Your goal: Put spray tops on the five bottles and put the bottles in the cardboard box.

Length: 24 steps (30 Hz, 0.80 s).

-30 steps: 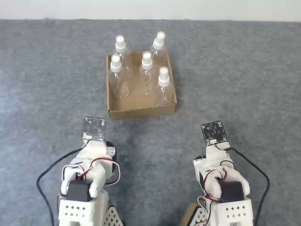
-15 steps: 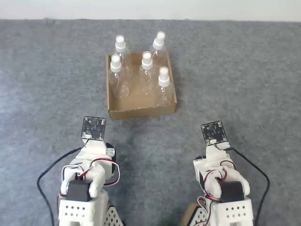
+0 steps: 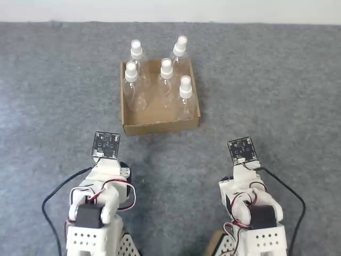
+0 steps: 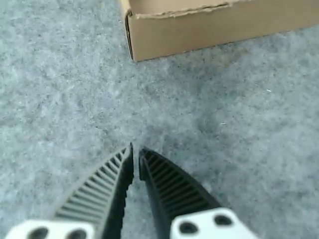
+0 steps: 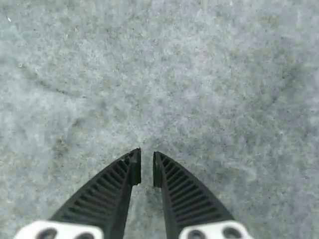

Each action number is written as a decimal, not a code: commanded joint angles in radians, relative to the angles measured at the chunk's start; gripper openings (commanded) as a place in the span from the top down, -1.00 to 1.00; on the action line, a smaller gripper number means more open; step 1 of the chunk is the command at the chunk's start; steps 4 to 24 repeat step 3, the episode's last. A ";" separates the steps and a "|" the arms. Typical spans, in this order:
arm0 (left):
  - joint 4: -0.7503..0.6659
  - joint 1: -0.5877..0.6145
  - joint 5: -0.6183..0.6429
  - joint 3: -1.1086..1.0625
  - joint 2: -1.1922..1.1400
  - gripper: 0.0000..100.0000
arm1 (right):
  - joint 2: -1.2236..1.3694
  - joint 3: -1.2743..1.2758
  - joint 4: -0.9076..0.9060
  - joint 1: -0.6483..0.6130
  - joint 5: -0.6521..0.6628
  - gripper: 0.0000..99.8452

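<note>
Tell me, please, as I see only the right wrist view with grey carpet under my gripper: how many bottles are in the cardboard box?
Observer: All five clear plastic bottles stand upright inside the shallow brown cardboard box.
Operator: Do they have tops on?
Observer: Yes, each carries a white spray top.
Operator: And where is the left gripper?
Observer: The black left gripper is shut on nothing, over the carpet just short of the box's front wall.
</note>
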<state>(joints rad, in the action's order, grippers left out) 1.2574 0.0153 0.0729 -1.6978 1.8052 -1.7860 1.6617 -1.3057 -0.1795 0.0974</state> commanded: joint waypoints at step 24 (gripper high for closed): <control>0.005 -0.003 -0.006 0.013 0.014 0.97 | -0.028 0.021 -0.005 0.013 0.006 0.99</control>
